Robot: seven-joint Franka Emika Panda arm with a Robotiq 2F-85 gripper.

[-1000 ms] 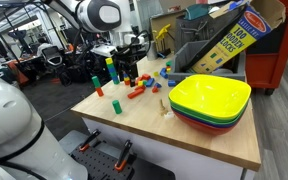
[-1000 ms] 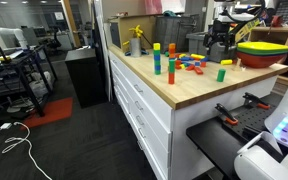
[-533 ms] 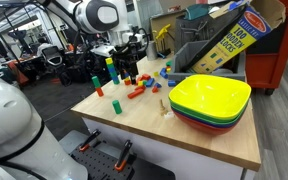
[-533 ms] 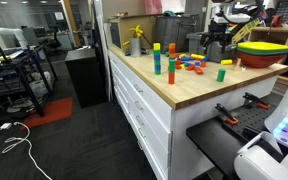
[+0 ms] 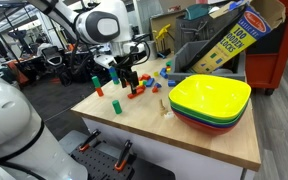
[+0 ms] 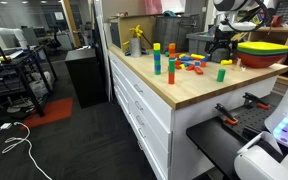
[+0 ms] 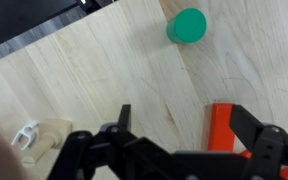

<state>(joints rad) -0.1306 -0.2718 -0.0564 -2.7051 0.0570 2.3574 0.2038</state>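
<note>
Arm bends down near the tabletop's (image 5: 134,125) far edge, gripper (image 5: 130,78) low over scattered blocks (image 5: 136,93). The wrist view shows its jaws apart, an orange block (image 7: 222,125) just beside one finger and a green cylinder (image 7: 188,25) well apart.

This looks like a robotics lab: a wooden worktop (image 5: 214,145) sits on white drawers (image 6: 144,100), with a cart of equipment (image 6: 14,70) and a red tool cabinet (image 5: 269,55) nearby. Loose cables (image 6: 22,143) lie on the dark floor.

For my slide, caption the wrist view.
Open gripper over table, orange block by one finger, green cylinder beyond.
</note>
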